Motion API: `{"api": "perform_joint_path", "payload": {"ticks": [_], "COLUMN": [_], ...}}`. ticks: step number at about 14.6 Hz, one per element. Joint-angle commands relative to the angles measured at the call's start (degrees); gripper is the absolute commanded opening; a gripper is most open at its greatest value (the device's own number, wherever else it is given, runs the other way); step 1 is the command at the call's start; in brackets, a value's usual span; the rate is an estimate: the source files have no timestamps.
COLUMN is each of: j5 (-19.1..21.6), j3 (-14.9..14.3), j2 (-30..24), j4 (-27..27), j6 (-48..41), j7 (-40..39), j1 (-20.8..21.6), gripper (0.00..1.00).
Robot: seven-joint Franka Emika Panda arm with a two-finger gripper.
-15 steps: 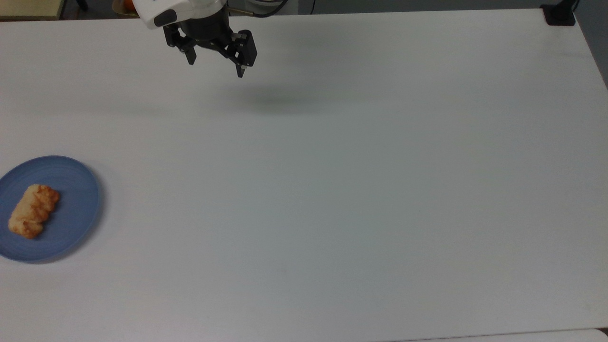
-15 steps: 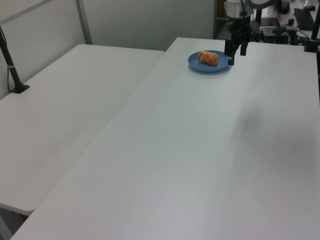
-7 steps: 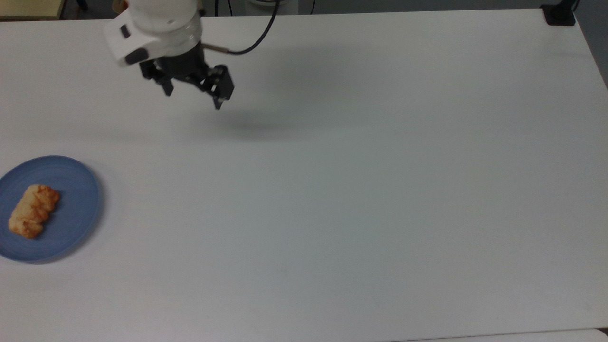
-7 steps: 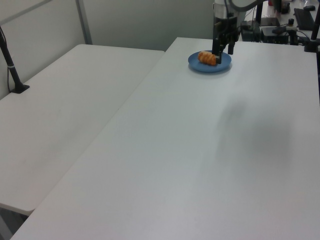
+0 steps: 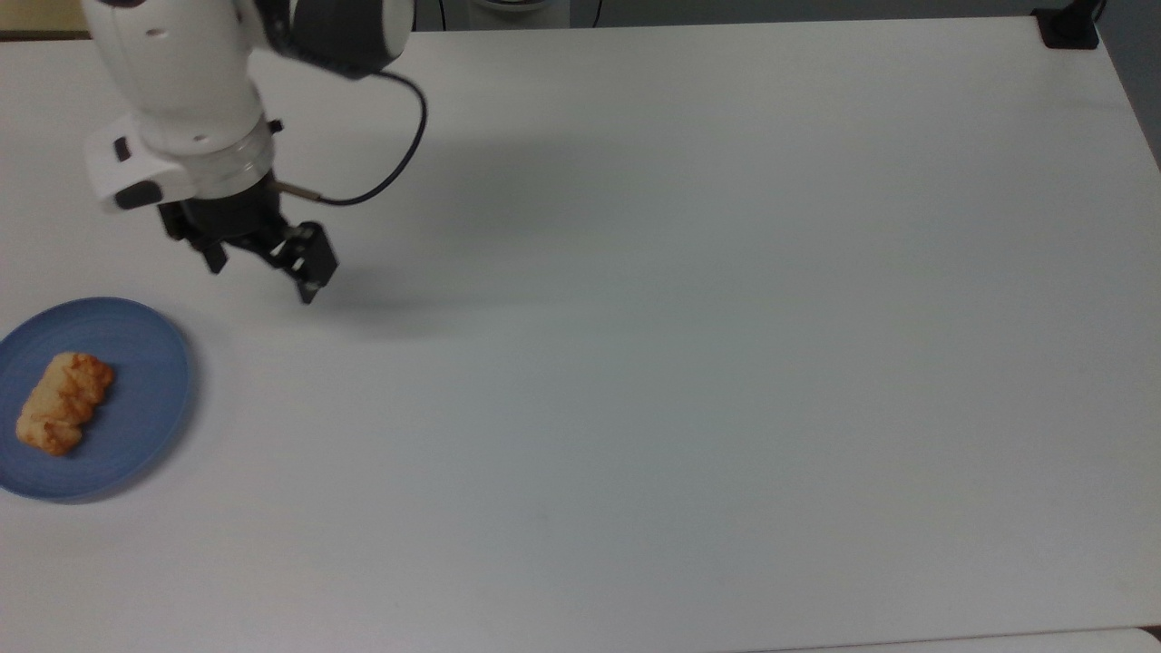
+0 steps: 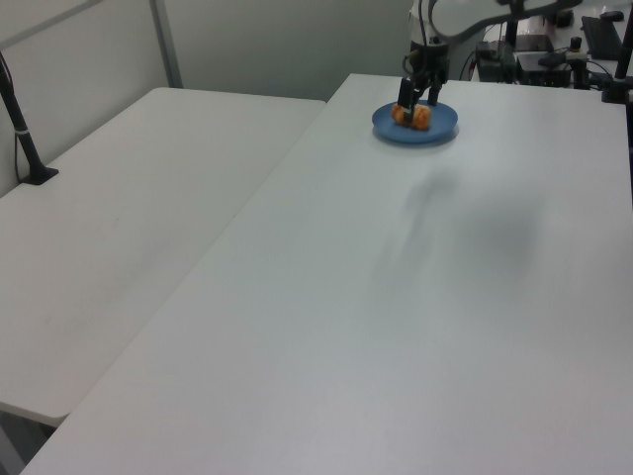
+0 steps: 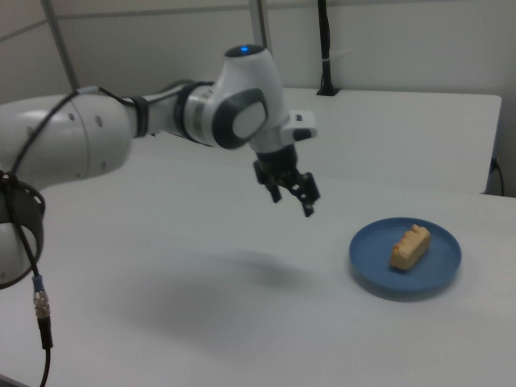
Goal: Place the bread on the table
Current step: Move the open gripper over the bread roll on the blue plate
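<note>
top view: the hand (image 5: 261, 281) is hanging in the upper left of the frame, above bare white counter (image 5: 689, 363), its two black fingers (image 5: 311, 263) spread apart and gripping nothing. the white arm (image 5: 181, 82) is reaching down to it from the top left corner, with a black cable (image 5: 399, 154) looping off the wrist. the bread (image 5: 63, 402) is lying on the blue plate (image 5: 136, 399) at the left edge of the frame, lower than the hand and well apart from it. the bread is sitting slightly left of the plate's middle, its long axis running diagonally, toasted end toward the upper right. a soft shadow is lying on the counter to the right of the hand.

right view: the hand (image 7: 293, 197) is hovering near the middle of the frame, clear of the counter (image 7: 161, 322), fingers parted and empty. the bread (image 7: 409, 246) is resting on the plate (image 7: 379, 262) at the lower right of the frame, to the right of and below the hand, with open counter between them.

left view: the plate (image 6: 440, 129) is sitting near the top of the frame, right of centre, and the hand (image 6: 415, 97) is overlapping the bread (image 6: 421, 119) in line of sight. whether they are touching cannot be told from this angle; the other two views are showing a clear gap. a second white tabletop (image 6: 119, 228) is occupying the left half of the frame.
</note>
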Motion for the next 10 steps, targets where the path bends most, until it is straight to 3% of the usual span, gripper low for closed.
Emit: {"api": "perform_joint_path", "payload": {"ticks": [1,10], "j5": [0.02,0.64], "j3": [-2.33,-4.71], "j2": [4.96,14.19], "j4": [4.36,7.01], "j6": [5.31,26.84], "j7": [-3.05,-3.32], "j1": [-1.12,-5.69], "gripper": [1.00,1.00]}}
